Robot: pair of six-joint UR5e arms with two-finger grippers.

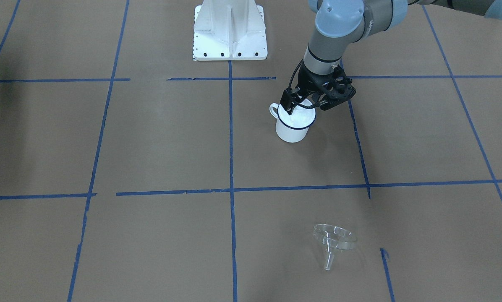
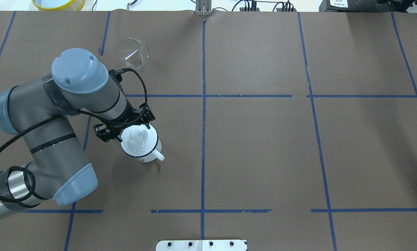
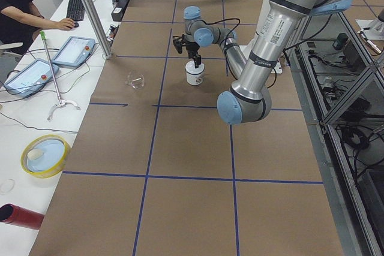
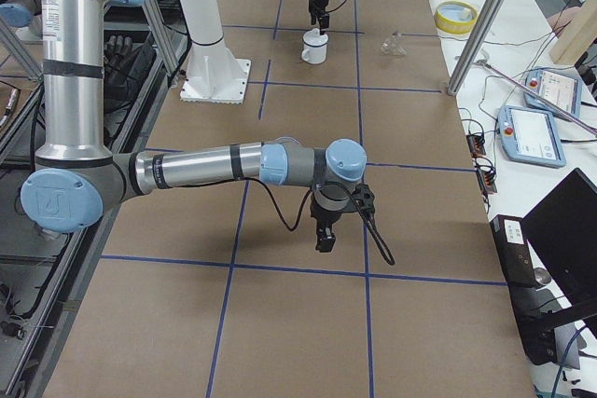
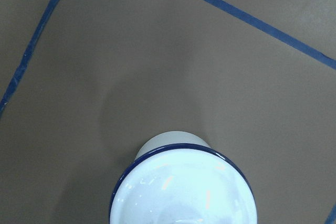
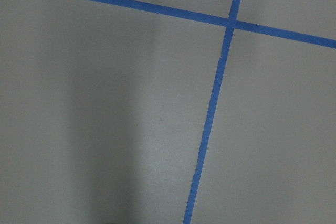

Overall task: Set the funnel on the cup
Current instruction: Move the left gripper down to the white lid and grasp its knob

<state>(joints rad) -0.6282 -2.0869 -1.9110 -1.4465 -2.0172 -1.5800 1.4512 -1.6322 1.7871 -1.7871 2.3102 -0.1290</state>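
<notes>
The left gripper (image 1: 304, 102) hangs just over the lidded cup (image 1: 292, 131) (still open, just starting to close), likely to clear the lid (image 2: 137, 138) first, while the funnel (image 2: 132, 53) lies tipped by the bench's (image 2: 264, 157) far edge, leftward.

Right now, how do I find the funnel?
Look at the brown table with blue tape lines and find the white cup under the left gripper. Beyond the cup, away from the robot, the funnel lies tipped over, alone. It is the only see-through thing there: a wide cone with a thin spout.
</notes>
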